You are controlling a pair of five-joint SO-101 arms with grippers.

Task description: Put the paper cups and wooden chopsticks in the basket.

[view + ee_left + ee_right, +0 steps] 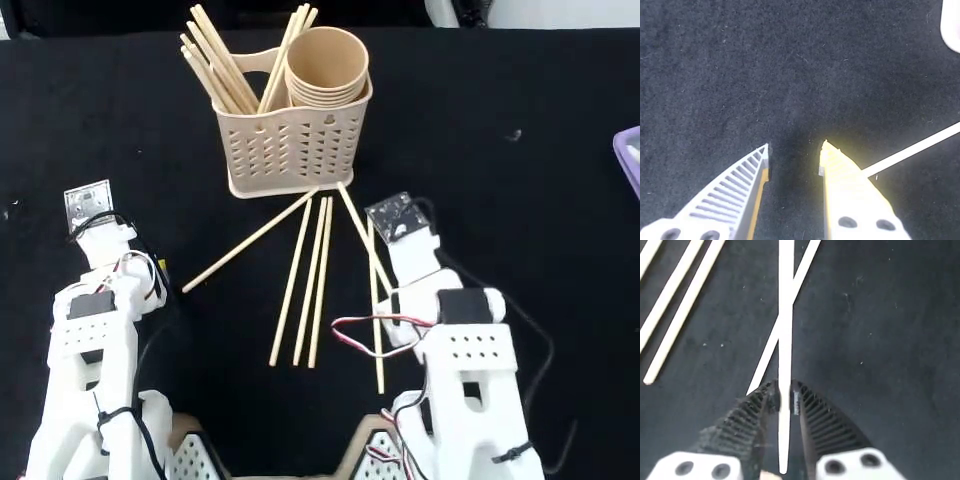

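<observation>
While the cups (326, 62) sit stacked in the basket (290, 150) beside several chopsticks (215, 60), six more lie on the cloth (520, 250) before it; right gripper (784, 392) pinches one chopstick (785, 315) there; left gripper (794, 155) gapes empty; roughly half done.

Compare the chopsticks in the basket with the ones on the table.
The upright chopsticks stand tilted in the basket; the loose chopsticks lie flat on the table. The upright chopsticks bunch in two groups; the loose chopsticks fan out, two crossing. All are pale wood.
</observation>
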